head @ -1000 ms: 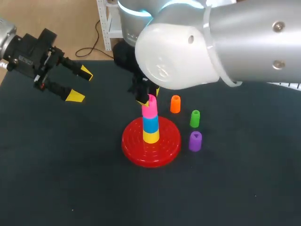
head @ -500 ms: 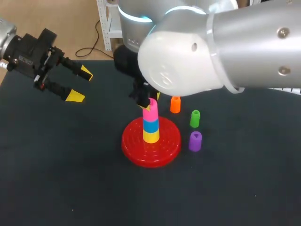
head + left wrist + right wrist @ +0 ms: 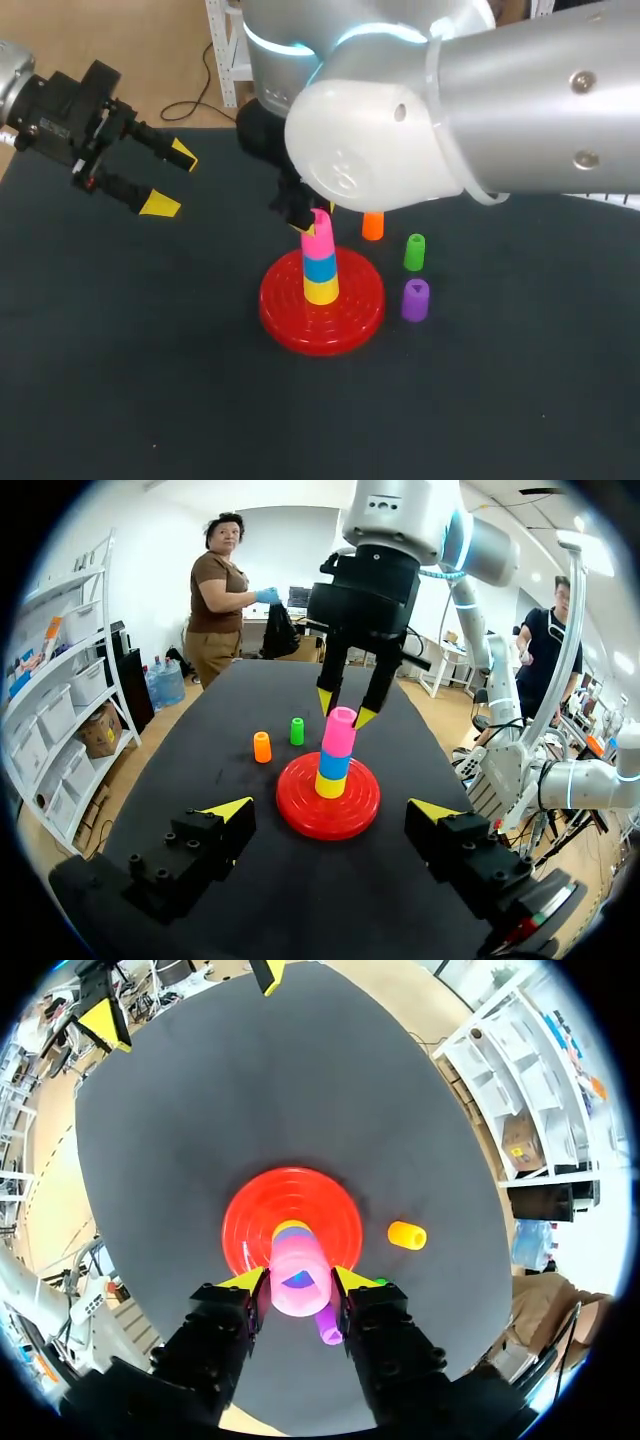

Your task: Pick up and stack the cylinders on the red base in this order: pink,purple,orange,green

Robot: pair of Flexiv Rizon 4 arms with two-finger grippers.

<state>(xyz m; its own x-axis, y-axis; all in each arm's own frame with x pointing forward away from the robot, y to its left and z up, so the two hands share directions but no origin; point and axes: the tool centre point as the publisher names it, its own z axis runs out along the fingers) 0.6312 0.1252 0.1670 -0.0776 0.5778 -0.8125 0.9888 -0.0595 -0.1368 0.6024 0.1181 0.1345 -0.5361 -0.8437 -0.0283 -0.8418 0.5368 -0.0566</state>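
Observation:
The red base (image 3: 352, 318) holds a stack: yellow, blue (image 3: 321, 265), and the pink cylinder (image 3: 319, 235) on top. My right gripper (image 3: 299, 1280) comes down from above and is shut on the pink cylinder (image 3: 298, 1260), one yellow tip on either side of it. My large right arm hides most of that gripper in the head view. To the right of the base stand the orange cylinder (image 3: 372, 227), the green cylinder (image 3: 415, 252) and the purple cylinder (image 3: 415, 299). My left gripper (image 3: 172, 180) hovers open and empty at the far left.
The dark table (image 3: 150, 380) is bare at the front and left. My right arm's elbow (image 3: 400, 120) hangs over the back middle, above the stack and the orange cylinder.
My right arm's bulk has shifted a little to the left above the stack. The pink cylinder stays on the stack in its grip. My left arm has not moved.

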